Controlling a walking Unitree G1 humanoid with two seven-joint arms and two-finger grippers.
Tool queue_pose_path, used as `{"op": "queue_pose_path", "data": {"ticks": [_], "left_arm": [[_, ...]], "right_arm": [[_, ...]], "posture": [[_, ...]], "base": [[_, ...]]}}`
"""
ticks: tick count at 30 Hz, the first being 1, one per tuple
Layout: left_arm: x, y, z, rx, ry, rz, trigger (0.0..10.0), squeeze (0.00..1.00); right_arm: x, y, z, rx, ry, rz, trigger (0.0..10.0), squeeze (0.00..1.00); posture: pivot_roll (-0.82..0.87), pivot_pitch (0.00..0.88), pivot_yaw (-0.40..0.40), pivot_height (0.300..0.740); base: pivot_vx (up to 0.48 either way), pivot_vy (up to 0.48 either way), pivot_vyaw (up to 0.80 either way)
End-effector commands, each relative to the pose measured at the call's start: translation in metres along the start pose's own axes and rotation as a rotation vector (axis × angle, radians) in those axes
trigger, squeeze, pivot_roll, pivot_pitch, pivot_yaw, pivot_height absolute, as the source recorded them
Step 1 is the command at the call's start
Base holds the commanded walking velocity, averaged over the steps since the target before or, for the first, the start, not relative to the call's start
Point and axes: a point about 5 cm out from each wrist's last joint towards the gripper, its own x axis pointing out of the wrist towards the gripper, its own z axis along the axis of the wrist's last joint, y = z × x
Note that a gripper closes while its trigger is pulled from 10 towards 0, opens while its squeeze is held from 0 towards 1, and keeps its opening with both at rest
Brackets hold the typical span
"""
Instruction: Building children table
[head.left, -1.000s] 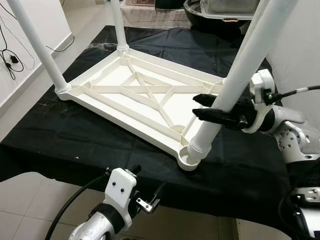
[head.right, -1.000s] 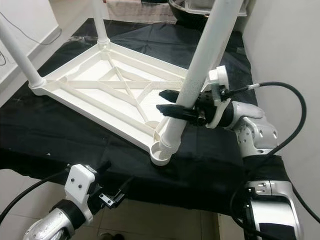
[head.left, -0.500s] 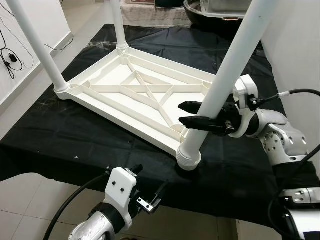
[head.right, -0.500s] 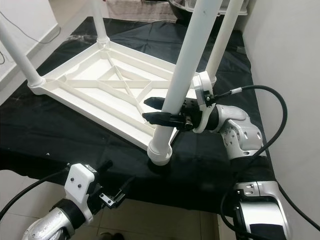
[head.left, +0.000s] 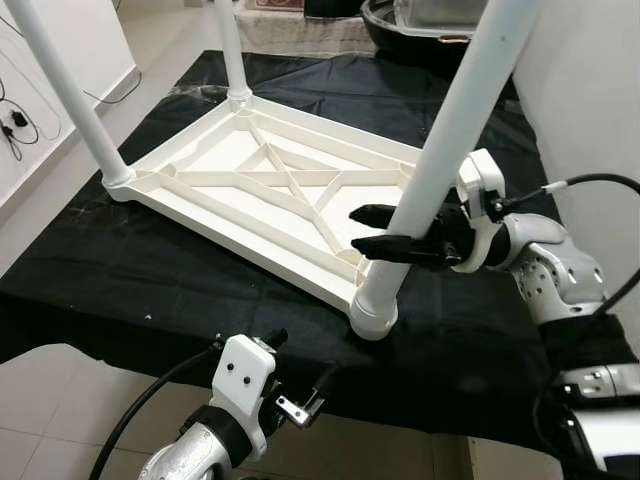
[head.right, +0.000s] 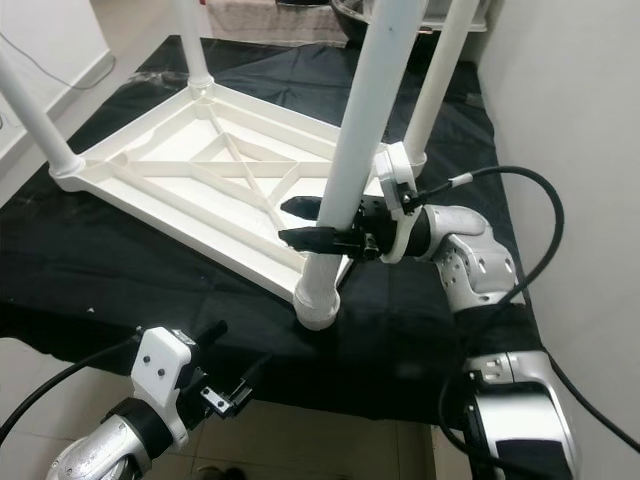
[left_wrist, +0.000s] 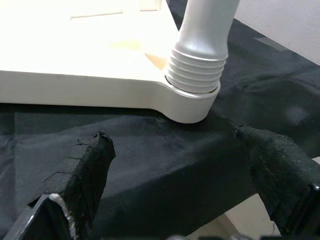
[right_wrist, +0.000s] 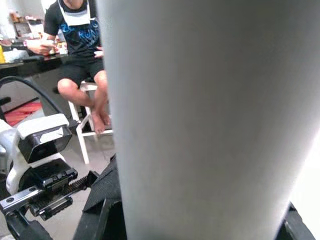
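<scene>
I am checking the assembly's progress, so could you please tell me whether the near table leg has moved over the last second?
Yes. The near leg, gripped by the right gripper, has dropped into the tabletop's near corner socket and stands more upright.

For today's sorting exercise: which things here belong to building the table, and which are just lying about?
Job:
- upturned tabletop
- near leg
- right end effector
- left end effector

Lying about:
- black cloth
- dark tub
- cable

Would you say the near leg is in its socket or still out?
In: the leg's ribbed end sits inside the tabletop's corner socket.
</scene>
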Motion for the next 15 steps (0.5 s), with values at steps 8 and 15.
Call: {"op": "queue_pose_path", "data": {"ticks": [8, 15], "left_arm": [[-0.003, -0.003, -0.002, -0.001, 0.022, -0.005, 10.0, 0.00], [-0.005, -0.004, -0.001, -0.004, 0.025, -0.006, 10.0, 0.00]], "right_arm": [[0.003, -0.003, -0.014, 0.020, 0.066, 0.014, 10.0, 0.00], [0.013, 0.001, -0.016, 0.016, 0.063, 0.154, 10.0, 0.00]], "posture": [[0.12, 0.240, -0.018, 0.740], [0.13, 0.256, -0.018, 0.740]], "base": [[0.000, 0.000, 0.00], [0.000, 0.000, 0.00]]}}
